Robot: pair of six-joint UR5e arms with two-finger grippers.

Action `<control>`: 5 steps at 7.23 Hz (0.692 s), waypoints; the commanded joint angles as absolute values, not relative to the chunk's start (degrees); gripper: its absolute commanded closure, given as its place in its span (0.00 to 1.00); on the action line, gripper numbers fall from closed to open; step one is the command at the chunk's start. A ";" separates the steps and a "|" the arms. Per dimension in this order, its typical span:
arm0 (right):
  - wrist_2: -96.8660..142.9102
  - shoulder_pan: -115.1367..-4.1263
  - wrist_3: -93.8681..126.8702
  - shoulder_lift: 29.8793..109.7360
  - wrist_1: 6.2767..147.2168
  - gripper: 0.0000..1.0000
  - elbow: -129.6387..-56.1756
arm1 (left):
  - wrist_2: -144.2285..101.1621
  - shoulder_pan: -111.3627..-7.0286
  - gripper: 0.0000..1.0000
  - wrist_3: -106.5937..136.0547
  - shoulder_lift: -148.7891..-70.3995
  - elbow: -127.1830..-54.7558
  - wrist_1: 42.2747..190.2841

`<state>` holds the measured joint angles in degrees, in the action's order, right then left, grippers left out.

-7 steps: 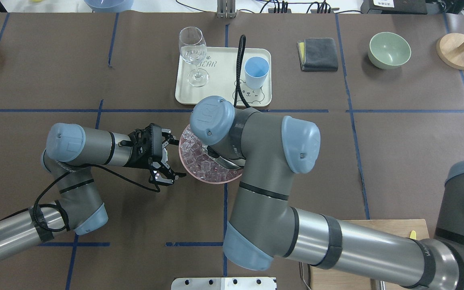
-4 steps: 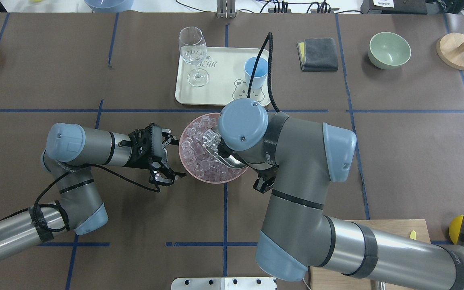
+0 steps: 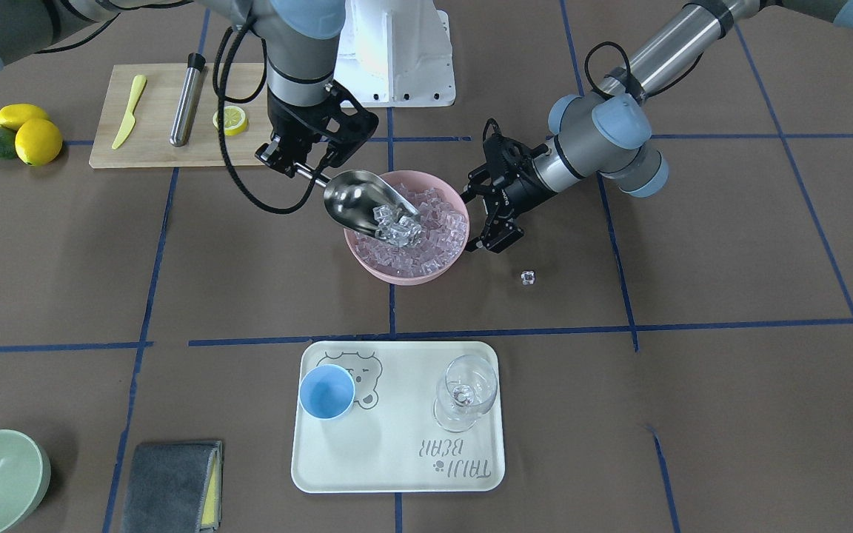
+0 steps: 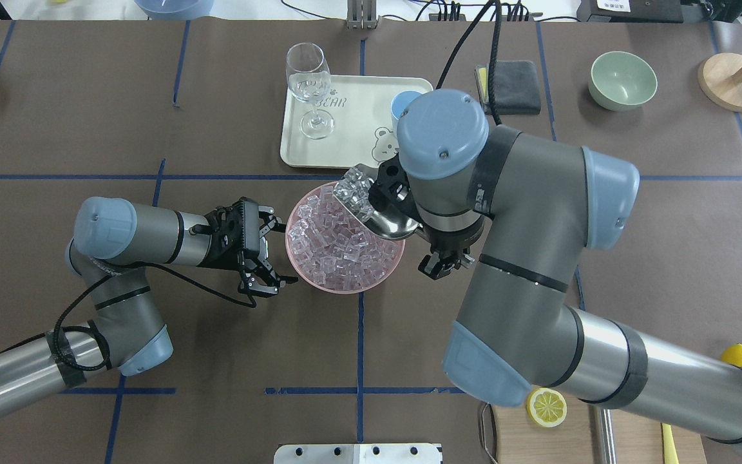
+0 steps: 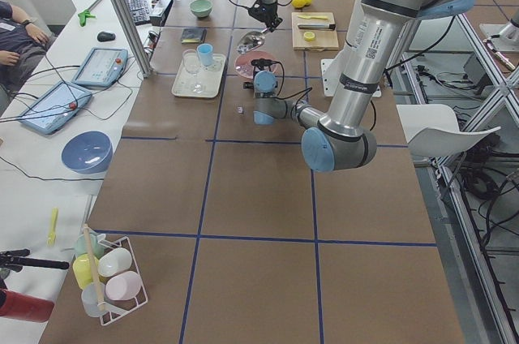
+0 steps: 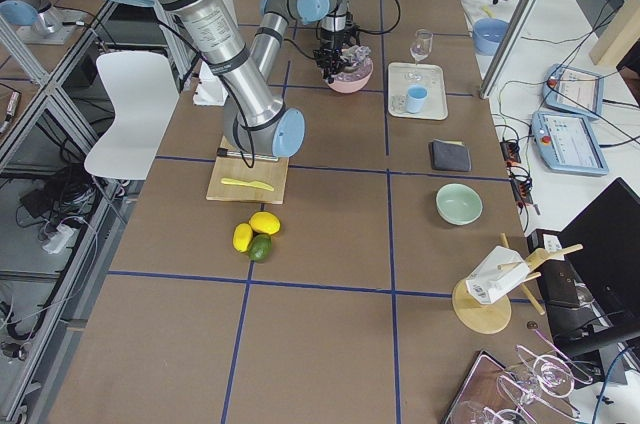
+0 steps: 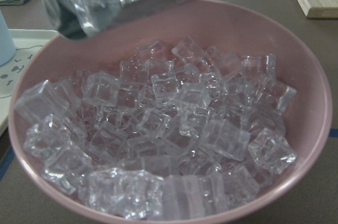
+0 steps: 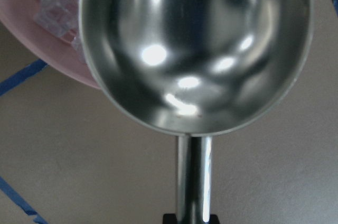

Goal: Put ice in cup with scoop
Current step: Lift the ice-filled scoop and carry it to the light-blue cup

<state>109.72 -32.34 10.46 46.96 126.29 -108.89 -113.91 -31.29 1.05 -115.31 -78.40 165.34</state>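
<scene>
Between the pink bowl (image 3: 397,275) and the cream tray (image 3: 397,414), toward the operators' edge, runs a strip of bare brown cover (image 3: 249,296). On the tray, the wine glass (image 3: 466,392) and the cup (image 3: 327,392) stand well apart. The left gripper (image 3: 477,222), jaws spread, crowds the bowl's side, and a loose ice cube (image 3: 529,277) lies near it. The scoop (image 3: 360,198), held by the right gripper (image 3: 306,170), hangs over the bowl.

Bright, even light; scoop (image 8: 195,49) glares.

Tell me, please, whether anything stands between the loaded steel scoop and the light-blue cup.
Nothing visible: only bare table and cream tray separate the shiny steel scoop from the light-blue plastic cup; the clear wine glass stands aside.
</scene>
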 commanded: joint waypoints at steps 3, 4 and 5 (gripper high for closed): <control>117.05 -42.16 12.47 44.22 134.98 1.00 -109.25 | -113.91 -31.29 0.00 1.05 -115.31 -78.40 165.32; 117.94 -43.93 12.48 44.30 135.43 1.00 -108.81 | -113.91 -31.29 0.00 1.05 -115.31 -78.40 165.32; 118.04 -44.82 12.57 44.21 135.53 1.00 -107.24 | -113.91 -31.29 0.00 1.05 -115.40 -78.40 165.32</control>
<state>117.40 -43.19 12.34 44.38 134.95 -108.58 -113.91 -31.29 1.06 -115.33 -78.40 165.32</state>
